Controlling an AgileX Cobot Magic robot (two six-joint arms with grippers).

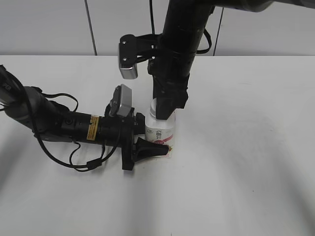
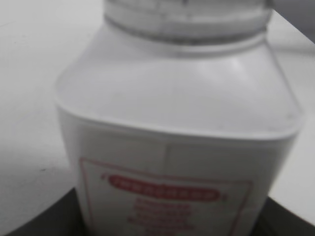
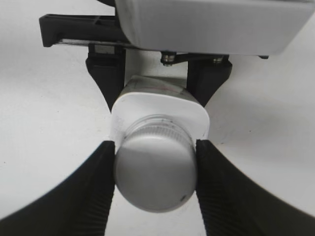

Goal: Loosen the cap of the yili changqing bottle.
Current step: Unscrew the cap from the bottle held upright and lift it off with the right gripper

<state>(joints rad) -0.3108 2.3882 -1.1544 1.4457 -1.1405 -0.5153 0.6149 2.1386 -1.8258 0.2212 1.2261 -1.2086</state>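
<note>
- the yili changqing bottle stands upright on the white table, just left of the middle of the exterior view.
- the left end effector comes in level from 9 o'clock, low over the table, and clamps the lower body of the bottle; one black finger lies along the bottle's near side, by the label, and the other is hidden behind it.
- in the right wrist view the left end effector's two fingers show at 12 o'clock, one pressed to each side of the bottle's body.
- the left wrist view is filled by the bottle, very close and blurred: sloped white shoulders, the neck at 12 o'clock, a red-bordered label at 6 o'clock.
- the right end effector hangs straight down over the bottle from 12 o'clock and hides the bottle's top in the exterior view.
- in the right wrist view the right end effector is closed on the cap: its ribbed black pads touch the cap at 9 o'clock and 3 o'clock, with no gap on either side.
- the cap sits on the neck, flat top facing the camera, its ridged rim showing just above.
</note>
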